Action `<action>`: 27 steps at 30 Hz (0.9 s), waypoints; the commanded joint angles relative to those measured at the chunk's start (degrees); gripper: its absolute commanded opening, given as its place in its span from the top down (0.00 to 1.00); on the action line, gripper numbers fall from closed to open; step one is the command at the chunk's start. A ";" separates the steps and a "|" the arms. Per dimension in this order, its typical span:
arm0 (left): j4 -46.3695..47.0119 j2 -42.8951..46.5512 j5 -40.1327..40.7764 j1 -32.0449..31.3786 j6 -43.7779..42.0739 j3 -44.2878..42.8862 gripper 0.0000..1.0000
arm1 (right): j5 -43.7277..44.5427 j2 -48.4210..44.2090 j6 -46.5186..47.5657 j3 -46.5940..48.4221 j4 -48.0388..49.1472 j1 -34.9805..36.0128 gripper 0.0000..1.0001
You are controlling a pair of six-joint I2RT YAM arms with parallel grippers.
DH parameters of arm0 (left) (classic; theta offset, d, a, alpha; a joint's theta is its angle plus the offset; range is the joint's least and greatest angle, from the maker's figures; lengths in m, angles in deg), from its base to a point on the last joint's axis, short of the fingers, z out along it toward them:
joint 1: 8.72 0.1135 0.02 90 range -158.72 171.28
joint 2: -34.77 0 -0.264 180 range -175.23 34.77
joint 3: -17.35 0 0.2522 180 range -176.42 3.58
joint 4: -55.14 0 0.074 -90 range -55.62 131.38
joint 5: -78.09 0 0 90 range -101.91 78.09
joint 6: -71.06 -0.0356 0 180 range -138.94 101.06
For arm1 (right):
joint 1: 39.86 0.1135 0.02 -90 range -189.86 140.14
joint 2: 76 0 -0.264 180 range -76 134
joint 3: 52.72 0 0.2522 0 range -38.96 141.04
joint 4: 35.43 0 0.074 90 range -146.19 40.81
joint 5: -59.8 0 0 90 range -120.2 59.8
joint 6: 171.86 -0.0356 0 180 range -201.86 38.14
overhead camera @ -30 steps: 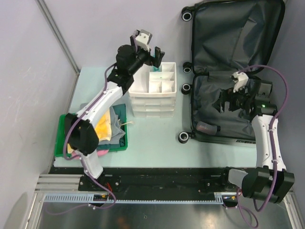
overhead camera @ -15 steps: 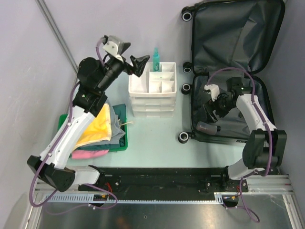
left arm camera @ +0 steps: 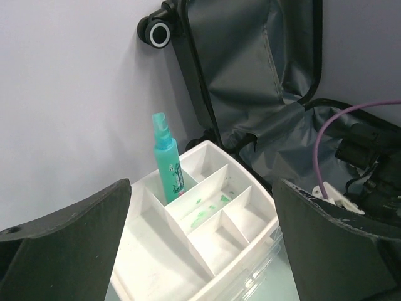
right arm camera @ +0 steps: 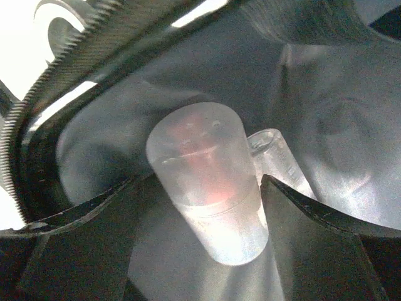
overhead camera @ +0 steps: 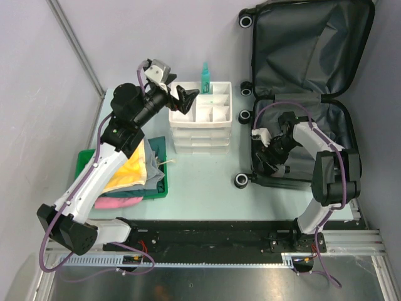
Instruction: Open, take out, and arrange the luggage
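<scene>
Open luggage fills the 1 to 3 o'clock part of the overhead view. One half lies flat on the pale green worktop and the other half is raised at the back by the grey wall. Both halves show crumpled dark grey fabric lining, and the black rim carries a toothed zip. Four black wheels with pale hubs run down the left side at 9 o'clock of the case.

The right gripper reaches into the flat half at its 8 o'clock corner. In its wrist view the fingers stand wide on either side of a frosted bottle with reddish contents. Whether they touch the bottle cannot be told. A small clear tube lies just beside the bottle at 2 o'clock.

The left gripper hovers over the 10 o'clock corner of a white compartmented drawer box, its fingers spread fully apart and holding nothing. A teal spray bottle stands upright in a rear compartment of the box. At 8 o'clock of the worktop a green tray holds folded clothes.
</scene>
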 commanded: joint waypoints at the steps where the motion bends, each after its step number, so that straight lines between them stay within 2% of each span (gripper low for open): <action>1: 1.01 1.94 -0.66 0.38 4.35 0.50 0.00 | 2.06 2.00 2.46 -0.93 3.50 -1.75 0.22; 5: 1.01 2.20 -1.19 0.29 4.97 1.20 0.00 | 0.49 0.95 4.13 -1.10 5.27 -5.53 0.29; 9: 0.75 2.11 -1.80 0.38 6.64 1.82 0.00 | -2.85 -2.47 6.50 -1.11 5.79 -9.31 0.52; 13: -0.22 2.29 -5.05 0.38 8.57 1.65 0.01 | -7.42 -9.33 7.56 -1.02 7.11 -10.29 0.64; 18: -6.79 0.97 -16.36 0.29 14.96 -0.90 0.01 | -14.71 -18.64 3.27 -1.11 12.29 -9.23 0.66; 20: -10.04 -0.26 -20.07 0.03 17.09 -2.04 0.00 | -16.82 -22.95 -1.12 -1.19 15.00 -7.74 0.66; 22: -11.99 -1.66 -22.72 -1.29 19.38 -3.18 0.00 | -16.48 -26.63 -4.37 -1.19 17.38 -3.27 0.67; 27: -12.44 -2.28 -21.94 -6.90 22.02 -3.28 0.00 | -14.03 -31.75 -19.57 -2.59 27.84 8.14 0.68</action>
